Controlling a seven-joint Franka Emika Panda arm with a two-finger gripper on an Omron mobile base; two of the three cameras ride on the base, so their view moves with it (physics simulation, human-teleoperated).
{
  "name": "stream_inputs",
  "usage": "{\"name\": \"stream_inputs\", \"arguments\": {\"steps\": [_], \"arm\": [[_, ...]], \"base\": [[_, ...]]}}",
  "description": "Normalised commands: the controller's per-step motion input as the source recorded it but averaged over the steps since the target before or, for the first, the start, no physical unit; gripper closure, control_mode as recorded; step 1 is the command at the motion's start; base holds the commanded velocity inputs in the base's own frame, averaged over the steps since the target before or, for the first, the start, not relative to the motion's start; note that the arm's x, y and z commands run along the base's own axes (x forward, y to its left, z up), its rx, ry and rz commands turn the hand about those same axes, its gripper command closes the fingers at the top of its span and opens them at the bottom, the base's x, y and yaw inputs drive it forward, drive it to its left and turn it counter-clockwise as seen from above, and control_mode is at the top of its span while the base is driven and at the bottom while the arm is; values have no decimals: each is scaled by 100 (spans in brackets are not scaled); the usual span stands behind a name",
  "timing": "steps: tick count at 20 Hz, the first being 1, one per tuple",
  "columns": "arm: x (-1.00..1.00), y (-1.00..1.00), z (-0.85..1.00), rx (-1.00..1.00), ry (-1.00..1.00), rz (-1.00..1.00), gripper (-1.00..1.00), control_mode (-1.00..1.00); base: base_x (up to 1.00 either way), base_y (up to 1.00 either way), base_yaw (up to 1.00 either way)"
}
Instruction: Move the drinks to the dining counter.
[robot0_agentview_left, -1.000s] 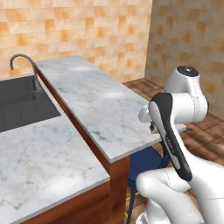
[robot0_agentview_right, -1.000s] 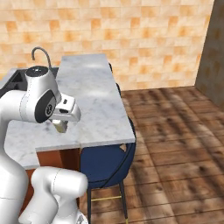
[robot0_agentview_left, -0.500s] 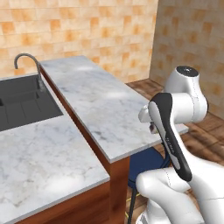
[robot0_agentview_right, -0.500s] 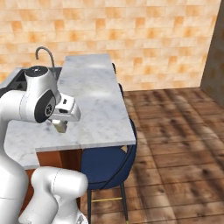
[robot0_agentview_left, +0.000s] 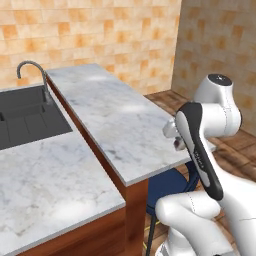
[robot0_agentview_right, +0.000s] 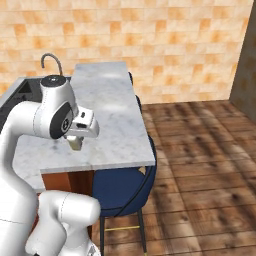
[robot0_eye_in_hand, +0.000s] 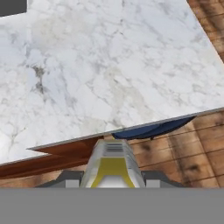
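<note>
A: Going from the left, what's there?

B: A black sink (robot0_agentview_left: 25, 117) with a curved faucet (robot0_agentview_left: 34, 75) is set in the lower marble top (robot0_agentview_left: 47, 185). Just right of it runs the raised dining counter (robot0_agentview_left: 117, 120), and a blue chair (robot0_agentview_right: 122, 187) is tucked under its near end.

A: And the arm?

B: It rises at the near right, folded back at the elbow, with the hand held just short of the near edge of the dining counter, not yet over the slab.

A: The gripper (robot0_eye_in_hand: 113, 173)?

B: It is clenched on a small carton (robot0_eye_in_hand: 112, 164), white with a yellow panel in the hand view. The fingers (robot0_eye_in_hand: 66, 176) sit on either side of it. In the right base view the carton hangs below the hand, just short of the marble, not resting on it.
</note>
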Motion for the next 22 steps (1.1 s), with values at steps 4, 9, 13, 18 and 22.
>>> {"name": "stream_inputs", "arguments": {"steps": [4, 9, 13, 18, 22], "arm": [[13, -19, -1, 0, 0, 3, 100, -100], [51, -7, -11, 0, 2, 2, 100, -100], [77, -3, -11, 0, 8, 0, 100, -100], [79, -1, -4, 0, 13, 0, 100, -100], [74, -11, 0, 0, 15, -2, 100, -100]], "base": [[0, 0, 0], [0, 0, 0], [0, 0, 0], [0, 0, 0], [0, 0, 0]]}}
